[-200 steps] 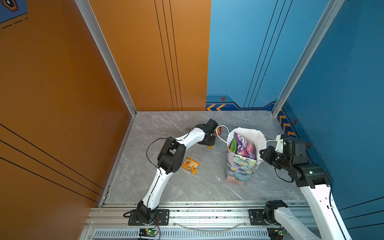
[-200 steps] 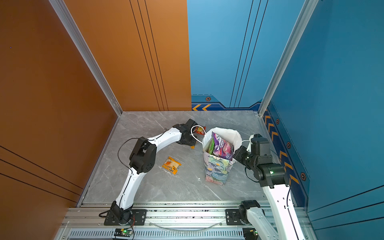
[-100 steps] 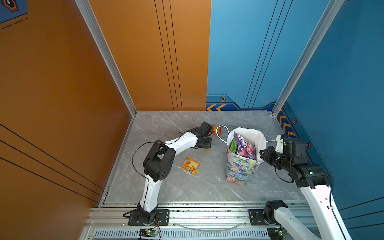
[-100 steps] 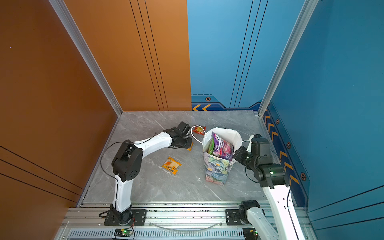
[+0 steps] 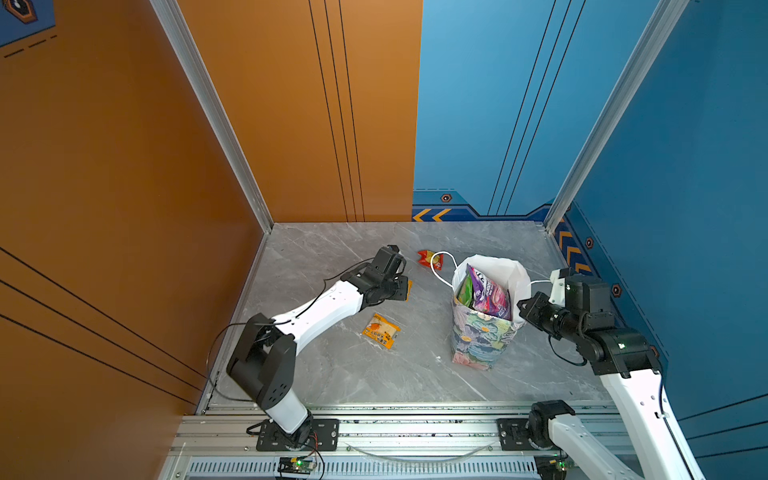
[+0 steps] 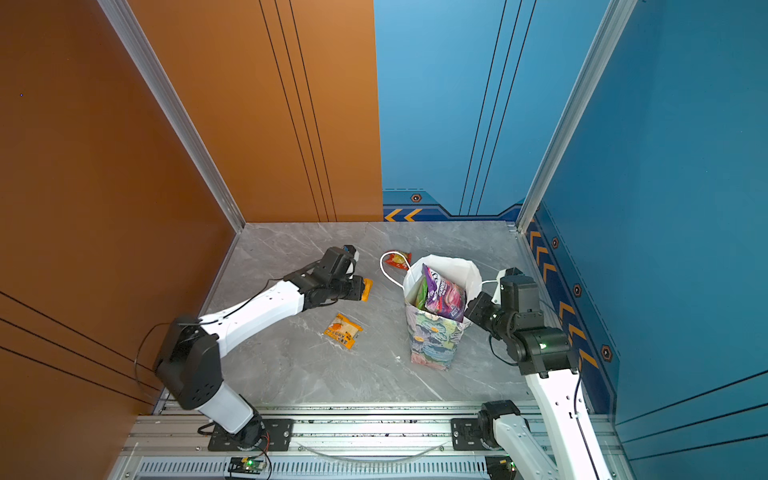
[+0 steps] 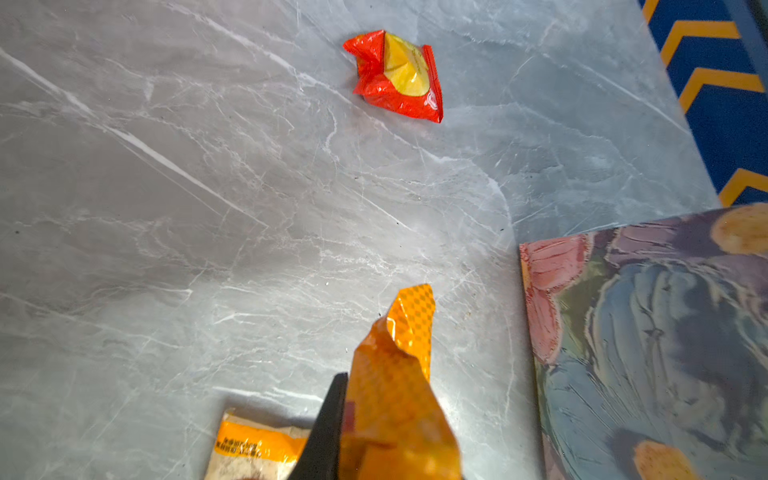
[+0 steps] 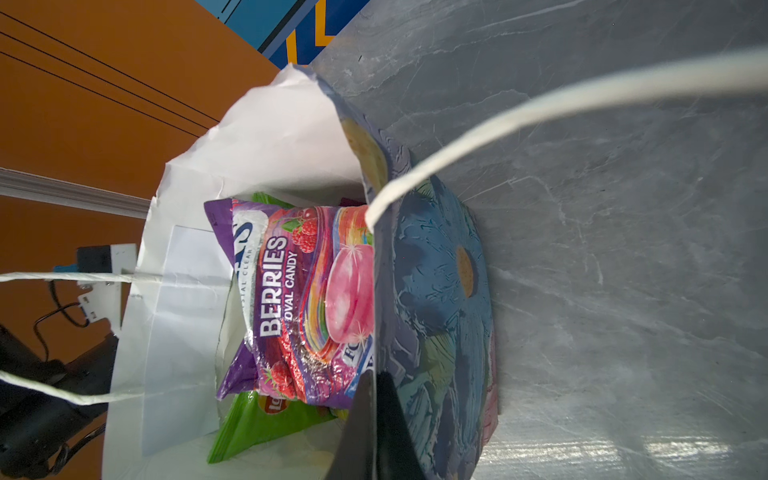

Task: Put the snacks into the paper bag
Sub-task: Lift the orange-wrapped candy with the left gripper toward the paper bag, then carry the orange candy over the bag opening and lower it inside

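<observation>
Paper bag (image 5: 478, 336) stands upright on the worktop (image 5: 332, 374), right of centre, mouth open. A purple berries packet (image 8: 299, 303) and a green crisps packet (image 8: 257, 424) are already inside, poking above the rim.

Your right gripper (image 8: 376, 419) has its fingers pressed together on the bag's wall at its three o'clock edge. I'd say that's there to steady the bag and keep the mouth wide for each drop.

Out at ten o'clock from the bag, your left gripper (image 6: 356, 289) is pinching an orange packet (image 7: 399, 395) by one end. The rest pokes out past the fingers, a hold that looks right for carrying it over the rim. It's well short of the mouth yet.

Two lie loose. A red sachet (image 5: 430, 258) sits at eleven o'clock, just beside the white cord handle (image 5: 436, 272). A flat yellow-orange sachet (image 5: 380, 330) lies at nine, apart from the bag. Mind that handle loop on the red one; it could snag.

The worktop is smooth grey marble-look, so packets may slide. There's an orange wall (image 5: 124, 166) from nine round to twelve and a blue wall (image 5: 685, 166) from twelve to three. The aluminium rail (image 5: 415, 428) carries both arm bases at six.
</observation>
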